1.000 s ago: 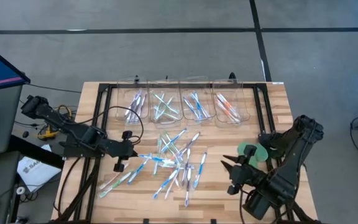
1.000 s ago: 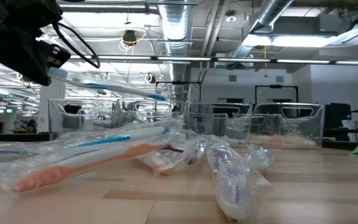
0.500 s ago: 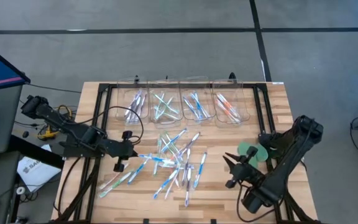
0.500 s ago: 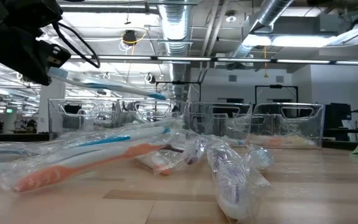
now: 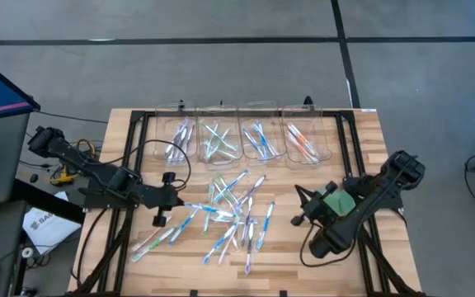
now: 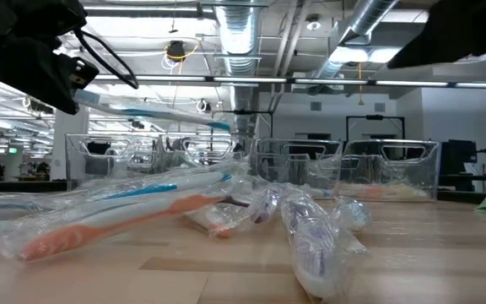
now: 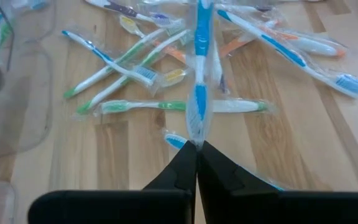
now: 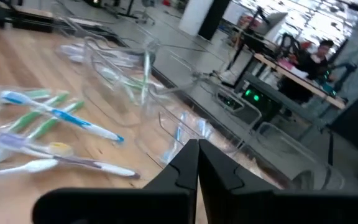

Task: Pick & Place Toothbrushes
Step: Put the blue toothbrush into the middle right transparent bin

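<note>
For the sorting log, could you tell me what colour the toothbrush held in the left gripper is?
Blue and white; the toothbrush in the left gripper shows best in the left wrist view.

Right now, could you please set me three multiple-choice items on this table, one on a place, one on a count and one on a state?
1. Where is the pile of loose toothbrushes?
A. mid-table, in front of the bins
B. inside the rightmost bin
C. on the floor

2. How many clear bins stand in the row at the table's far edge?
A. two
B. four
C. six

3. What is the left tool doing?
A. open above a bin
B. shut on a blue toothbrush
C. shut on nothing

Answers:
1 A, the high view shows them scattered on the wood between the arms.
2 B, four bins sit side by side.
3 B, the left wrist view shows the fingers pinching a wrapped blue toothbrush, held clear of the table in the low view.
</note>
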Action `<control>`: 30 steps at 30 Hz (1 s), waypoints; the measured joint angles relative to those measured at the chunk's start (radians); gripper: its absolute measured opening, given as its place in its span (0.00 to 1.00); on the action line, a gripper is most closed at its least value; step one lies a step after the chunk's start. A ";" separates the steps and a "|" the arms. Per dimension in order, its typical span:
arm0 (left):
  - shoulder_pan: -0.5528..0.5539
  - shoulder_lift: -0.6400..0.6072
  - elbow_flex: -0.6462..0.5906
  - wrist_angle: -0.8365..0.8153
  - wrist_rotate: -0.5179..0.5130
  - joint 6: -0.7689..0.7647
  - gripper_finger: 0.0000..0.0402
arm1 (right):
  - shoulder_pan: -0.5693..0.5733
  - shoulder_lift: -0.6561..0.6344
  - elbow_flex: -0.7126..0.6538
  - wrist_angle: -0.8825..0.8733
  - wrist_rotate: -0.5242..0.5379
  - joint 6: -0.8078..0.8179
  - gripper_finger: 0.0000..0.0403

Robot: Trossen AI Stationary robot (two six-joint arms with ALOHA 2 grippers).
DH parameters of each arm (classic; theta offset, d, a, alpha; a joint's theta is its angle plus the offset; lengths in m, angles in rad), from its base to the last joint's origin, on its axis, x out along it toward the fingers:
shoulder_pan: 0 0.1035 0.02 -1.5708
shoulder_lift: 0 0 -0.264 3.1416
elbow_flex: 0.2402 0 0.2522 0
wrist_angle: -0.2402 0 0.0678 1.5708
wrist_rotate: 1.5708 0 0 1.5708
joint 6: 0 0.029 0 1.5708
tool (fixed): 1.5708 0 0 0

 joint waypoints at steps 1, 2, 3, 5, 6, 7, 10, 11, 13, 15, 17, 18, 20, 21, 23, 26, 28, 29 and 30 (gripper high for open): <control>0.000 0.000 0.000 0.003 -0.008 0.000 0.00 | -0.008 0.000 -0.009 0.022 0.004 -0.009 0.01; 0.000 0.000 0.000 0.007 -0.017 0.000 0.00 | -0.015 0.000 -0.017 0.044 0.013 -0.022 0.00; 0.000 0.000 0.000 0.011 -0.022 0.001 0.00 | -0.020 0.000 -0.022 0.065 0.021 -0.037 0.00; 0.000 0.000 0.000 0.017 -0.027 0.020 0.00 | -0.031 0.000 -0.028 0.086 0.029 -0.068 0.00; 0.000 0.000 0.000 0.022 -0.027 0.027 0.00 | -0.037 0.000 -0.028 0.089 0.030 -0.079 0.00; 0.000 0.000 0.000 0.027 -0.027 0.038 0.00 | -0.044 0.000 -0.028 0.090 0.031 -0.089 0.00; 0.001 0.000 0.000 0.052 -0.028 0.051 0.00 | -0.061 0.000 -0.028 0.083 0.030 -0.097 0.00; 0.001 0.000 0.000 0.058 -0.028 0.052 0.00 | -0.066 0.000 -0.028 0.082 0.030 -0.107 0.00; 0.001 0.000 0.000 0.064 -0.031 0.053 0.00 | -0.081 0.000 -0.028 0.087 0.022 -0.146 0.00; 0.001 0.000 0.000 0.066 -0.031 0.053 0.00 | -0.101 0.000 -0.028 0.088 -0.002 -0.179 0.00; 0.006 0.000 0.000 0.069 -0.031 0.053 0.00 | -0.132 0.000 -0.028 0.089 -0.041 -0.217 0.00; 0.009 0.000 0.000 0.070 -0.031 0.053 0.00 | -0.150 0.000 -0.028 0.090 -0.061 -0.246 0.00; 0.015 0.000 0.000 0.072 -0.031 0.054 0.00 | -0.188 0.000 -0.028 0.098 -0.097 -0.347 0.00; 0.019 0.000 0.000 0.071 -0.030 0.065 0.00 | -0.208 0.000 -0.026 0.102 -0.110 -0.415 0.00; 0.027 0.000 0.000 0.072 -0.031 0.077 0.00 | -0.251 0.000 -0.007 0.104 -0.118 -0.557 0.00; 0.042 0.000 0.000 0.071 -0.030 0.079 0.00 | -0.319 0.000 0.044 0.106 -0.119 -0.729 0.00; 0.046 0.000 0.000 0.071 -0.030 0.079 0.00 | -0.360 -0.001 0.080 0.111 -0.138 -0.822 0.00; 0.047 0.000 0.000 0.072 -0.030 0.079 0.00 | -0.377 -0.002 0.095 0.110 -0.150 -0.871 0.00; 0.047 0.000 0.000 0.072 -0.030 0.079 0.00 | -0.393 -0.002 0.110 0.112 -0.167 -0.925 0.00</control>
